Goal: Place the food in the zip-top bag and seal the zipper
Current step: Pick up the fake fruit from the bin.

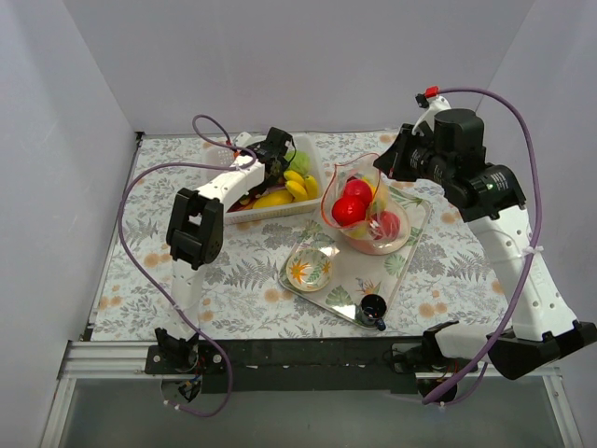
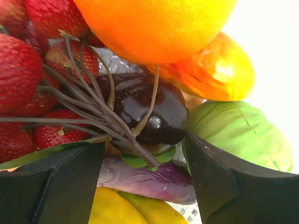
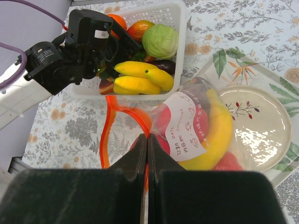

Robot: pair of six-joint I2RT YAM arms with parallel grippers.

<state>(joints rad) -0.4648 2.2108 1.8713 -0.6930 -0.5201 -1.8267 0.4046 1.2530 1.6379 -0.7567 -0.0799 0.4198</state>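
The zip-top bag [image 1: 359, 201] stands open on a plate, holding red apples and a banana; it also shows in the right wrist view [image 3: 196, 121]. My right gripper [image 3: 147, 137] is shut on the bag's red-orange zipper [image 3: 110, 126] and holds the mouth up; in the top view this gripper [image 1: 387, 166] is at the bag's right rim. My left gripper [image 1: 273, 161] is down inside the white basket. Its jaws [image 2: 144, 149] are open on either side of a dark glossy mangosteen [image 2: 145, 109]. Strawberries [image 2: 21, 70], an orange [image 2: 154, 23], a green cabbage [image 2: 233, 130] and bananas [image 3: 138, 70] crowd round it.
The white slotted basket [image 1: 266, 213] sits at the back left of the bag. The clear leaf-patterned tray [image 1: 401, 261] carries the plate [image 3: 254, 126], a small floral bowl [image 1: 310, 269] and a small dark cup [image 1: 373, 308]. Walls enclose the table on three sides.
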